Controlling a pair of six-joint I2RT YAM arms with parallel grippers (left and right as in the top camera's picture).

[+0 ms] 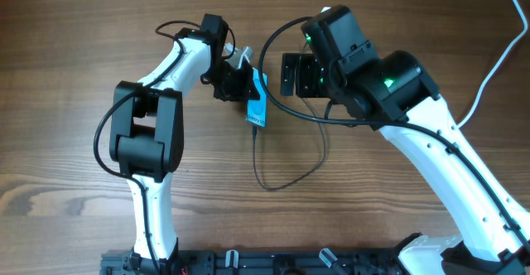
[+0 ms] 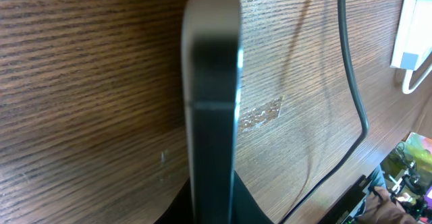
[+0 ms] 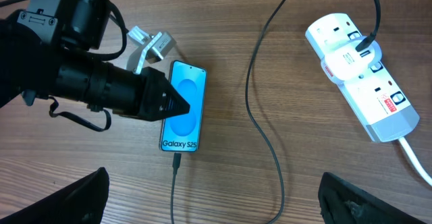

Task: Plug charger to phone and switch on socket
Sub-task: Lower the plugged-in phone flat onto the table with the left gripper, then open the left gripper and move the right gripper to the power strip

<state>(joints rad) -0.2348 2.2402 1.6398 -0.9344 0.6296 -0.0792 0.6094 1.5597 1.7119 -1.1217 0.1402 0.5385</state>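
2 arms lean in over the wooden table [image 1: 66,26] in the overhead view. The left gripper [image 1: 238,84] is at the long side of the phone [image 1: 259,108], which shows as a narrow teal strip near the middle of the table. The charger [image 1: 281,181] runs from the lower short edge of the phone, makes a loop toward the front, then goes up under the right arm. The right gripper [image 1: 288,74] hangs high above the table, on the other side of the phone, not touching it.

In the left wrist view, 1 thin metal edge of the phone stands in the middle, seen from its side. The dark fingers [image 2: 177,207] of the left gripper are pressed on the phone at the bottom of the picture, 1 on each side. The black cable passes at the right, apart from the phone.

In the right wrist view, the 2 fingers of the right gripper are spread wide at the bottom corners and hold nothing. The phone lies below them with its screen up, and the pointed tip of the left gripper covers the left part of the screen. The small plug of the charger touches the short edge with the black text. The socket [image 3: 378,99] lies far at the right, well apart from the phone, with a white adapter [image 3: 351,57] on it and its thick white cord [image 3: 413,158] leaving at the lower right. I cannot tell the position of its switches.
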